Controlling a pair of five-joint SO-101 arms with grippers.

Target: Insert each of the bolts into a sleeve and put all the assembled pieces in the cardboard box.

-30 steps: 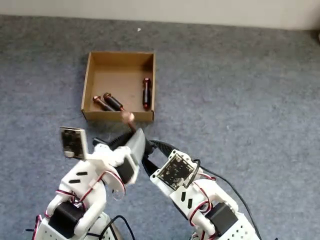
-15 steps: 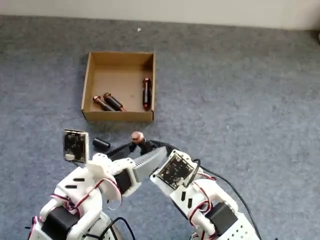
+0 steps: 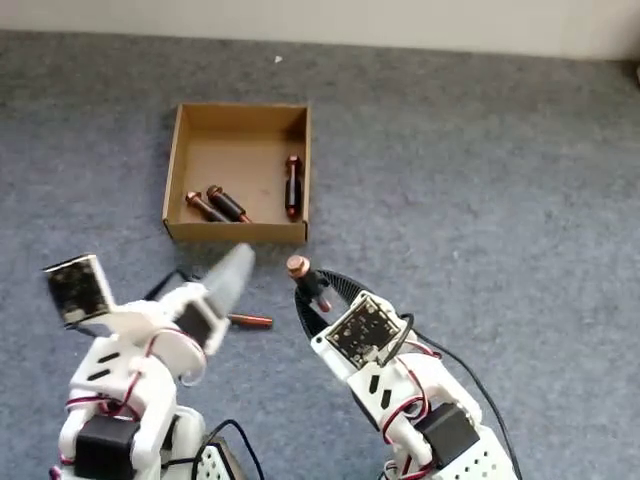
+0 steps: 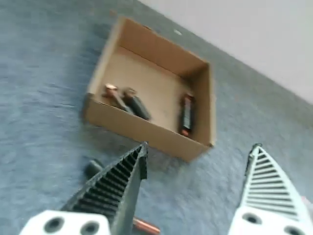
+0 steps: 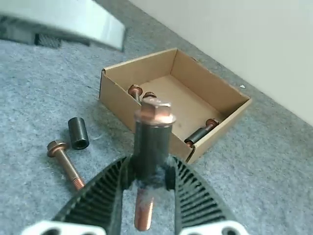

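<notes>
here the right gripper [image 5: 148, 172] pinches a sleeved bolt [image 5: 152, 139] upright, the left gripper [image 4: 200, 151] spread wide.

Inspector: Surface?
Assessor: Grey low-pile carpet [image 3: 480, 180], covering the whole working area, even in tone, lying flat.
Inspector: Boundary?
Assessor: A pale wall [image 3: 400, 18] runs along the far edge of the carpet, plain, meeting it in a straight line.
Inspector: Loose matter?
Assessor: One small white speck [image 3: 278, 60] on the carpet near the wall. A dark item [image 3: 636, 70] is cut off at the high view's right edge; too little shows to identify it.
</notes>
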